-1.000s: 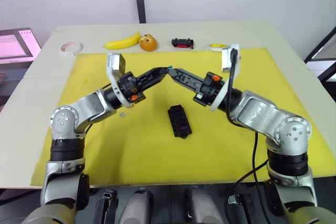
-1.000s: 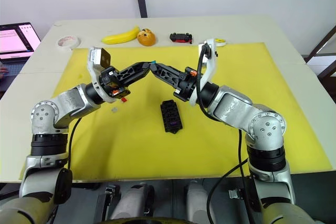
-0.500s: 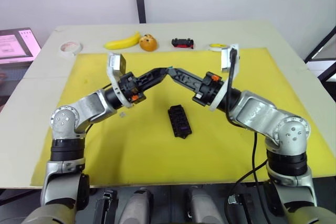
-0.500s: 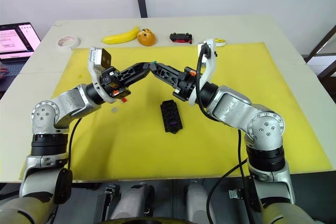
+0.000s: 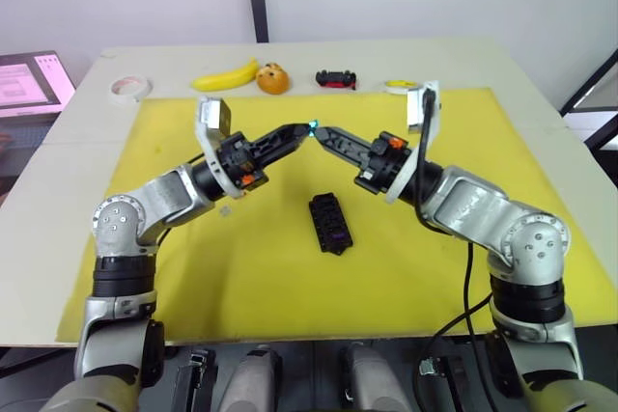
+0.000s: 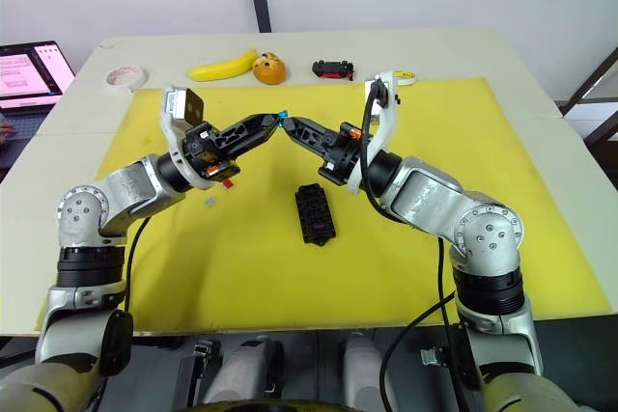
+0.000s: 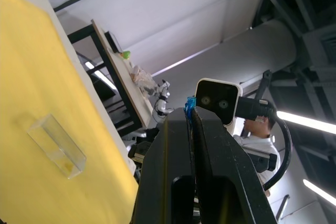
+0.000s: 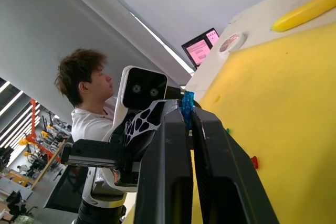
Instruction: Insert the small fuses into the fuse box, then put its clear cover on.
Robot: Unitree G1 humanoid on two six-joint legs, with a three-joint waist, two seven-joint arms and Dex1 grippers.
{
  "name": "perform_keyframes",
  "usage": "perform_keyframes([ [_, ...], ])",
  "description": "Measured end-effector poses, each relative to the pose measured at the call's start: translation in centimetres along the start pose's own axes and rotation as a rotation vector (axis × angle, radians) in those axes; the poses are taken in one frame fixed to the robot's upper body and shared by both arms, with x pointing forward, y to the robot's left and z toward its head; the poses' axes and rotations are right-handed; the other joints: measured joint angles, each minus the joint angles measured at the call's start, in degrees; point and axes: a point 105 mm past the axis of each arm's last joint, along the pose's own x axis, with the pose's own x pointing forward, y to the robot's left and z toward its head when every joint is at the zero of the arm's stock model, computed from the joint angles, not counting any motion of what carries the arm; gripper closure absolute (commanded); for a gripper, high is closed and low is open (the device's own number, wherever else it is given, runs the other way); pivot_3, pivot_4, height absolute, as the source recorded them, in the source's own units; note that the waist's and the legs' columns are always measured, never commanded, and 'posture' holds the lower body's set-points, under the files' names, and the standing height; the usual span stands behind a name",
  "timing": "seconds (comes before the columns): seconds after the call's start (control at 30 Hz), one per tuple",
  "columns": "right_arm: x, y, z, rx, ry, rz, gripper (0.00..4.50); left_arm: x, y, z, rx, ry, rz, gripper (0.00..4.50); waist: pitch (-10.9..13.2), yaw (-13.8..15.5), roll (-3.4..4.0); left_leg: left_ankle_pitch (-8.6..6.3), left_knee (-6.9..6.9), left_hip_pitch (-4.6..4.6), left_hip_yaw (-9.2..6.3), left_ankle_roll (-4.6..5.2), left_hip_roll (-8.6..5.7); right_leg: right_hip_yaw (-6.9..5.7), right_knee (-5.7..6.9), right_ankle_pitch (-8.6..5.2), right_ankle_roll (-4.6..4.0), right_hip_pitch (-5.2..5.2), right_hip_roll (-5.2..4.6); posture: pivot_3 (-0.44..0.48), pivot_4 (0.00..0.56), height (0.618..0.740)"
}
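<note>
Pincers of both arms meet tip to tip in the air over the yellow mat [image 5: 193, 277]: the left pincer [image 5: 305, 130] reaches in from its side and the right pincer [image 5: 323, 133] from the other, each with its two fingers drawn almost together. A tiny teal fuse [image 5: 312, 126] sits right where the tips meet; each wrist view shows it nipped between that arm's own fingertips, so both pincers appear to have hold of it at once. On the robot's side of the meeting tips, down on the mat and apart from both pincers, lies the fuse box [image 5: 329, 223], with a purple fuse [image 5: 336, 234] showing in a slot near its near end. A small grey fuse [image 5: 225, 208] lies loose on the mat under the left forearm, and a red fuse [image 8: 254, 162] lies loose on the mat too. The clear cover [image 7: 56, 145] rests flat on the mat on the right pincer's side, well apart from the fuse box. Beyond the pincers, along the far strip of the bench [image 5: 58, 161], stand a banana [image 5: 225, 75], an orange [image 5: 273, 77], a toy car [image 5: 335, 76] and, off past the left arm, a white tape roll [image 5: 128, 88]. A lit laptop screen [image 5: 24, 84] sits beside the bench's left edge, and a person [image 8: 86, 93] stands beyond it
</note>
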Motion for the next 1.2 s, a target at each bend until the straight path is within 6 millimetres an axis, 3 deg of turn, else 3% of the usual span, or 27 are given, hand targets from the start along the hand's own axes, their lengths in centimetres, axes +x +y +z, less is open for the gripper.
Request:
perform_keyframes([
  [0.27, 0.0, 0.1, 0.0, 0.035, 0.0, 0.008, 4.42, 0.0, 0.0, 0.0, 0.014, 0.002, 0.003, 4.5, 0.0, 0.0, 0.0, 0.0, 0.0, 0.0, 0.0, 0.0, 0.0, 0.0, -0.01, 0.0, 0.0, 0.0, 0.0, 0.0, 0.15, 0.74],
  [0.3, 0.0, 0.2, 0.1, 0.045, 0.0, 0.013, 4.5, 0.0, -0.1, 0.0, 0.014, 0.002, -0.003, 3.85, 0.0, 0.0, 0.0, 0.0, 0.0, 0.0, 0.0, 0.0, 0.0, 0.0, -0.01, 0.0, 0.0, 0.0, 0.0, 0.0, 0.15, 0.74],
  [0.37, -0.1, 0.5, 0.1, 0.066, -0.001, 0.031, 4.5, -0.1, 0.0, 0.0, 0.017, 0.002, -0.003, 3.1, 0.0, -0.03, 0.0, 0.0, -0.01, 0.0, 0.0, 0.0, 0.0, 0.0, -0.01, 0.0, 0.0, 0.0, 0.0, 0.0, 0.15, 0.74],
  [0.47, -0.2, 1.0, 0.2, 0.09, 0.009, 0.06, 4.5, -0.7, 0.2, 0.1, 0.067, 0.027, 0.032, 1.51, 0.02, -0.13, 0.01, 0.0, -0.03, 0.0, 0.0, 0.0, 0.01, 0.0, -0.01, 0.0, 0.0, 0.0, 0.02, 0.0, 0.15, 0.74],
  [0.57, -1.1, 1.3, 0.2, 0.016, 0.07, 0.062, 4.5, -2.7, 0.2, 0.7, 0.199, 0.099, 0.119, 0.06, 0.12, -0.19, 0.07, -0.01, -0.09, 0.0, 0.01, 0.01, 0.0, 0.01, -0.05, -0.01, -0.02, -0.01, 0.09, 0.0, 0.15, 0.74],
  [0.73, -2.7, 1.1, 0.1, -0.17, 0.223, 0.054, 4.5, -5.3, -0.5, 0.4, 0.497, 0.307, 0.199, 0.06, 0.26, -0.12, 0.12, -0.02, -0.19, 0.01, 0.04, 0.03, 0.0, 0.02, -0.15, -0.02, -0.03, 0.0, 0.14, 0.0, 0.15, 0.74],
  [0.9, -3.4, 0.5, -0.6, -0.446, 0.421, 0.058, 4.5, -7.7, 0.9, -3.1, 0.776, 0.637, 0.165, 0.06, 0.37, 0.12, 0.25, -0.02, -0.27, 0.02, 0.07, 0.03, 0.11, 0.03, -0.23, -0.04, -0.06, -0.01, 0.15, 0.0, 0.15, 0.74],
  [1.07, -3.8, -1.3, -2.9, -0.727, 0.645, 0.092, 4.5, -7.7, 2.4, -4.3, 1.027, 0.763, 0.095, 0.06, 0.41, 0.36, 0.24, -0.03, -0.25, -0.07, 0.05, 0.06, 0.09, -0.03, -0.31, -0.02, -0.04, -0.02, 0.03, 0.0, 0.15, 0.74],
  [1.2, -3.9, -2.5, -4.3, -0.926, 0.754, 0.182, 4.5, -6.7, 3.3, -5.8, 1.107, 0.793, 0.034, 0.06, 0.45, 0.27, 0.17, -0.1, -0.16, -0.22, 0.07, 0.18, 0.07, -0.06, -0.39, -0.01, 0.0, -0.07, -0.02, 0.0, 0.15, 0.74],
])
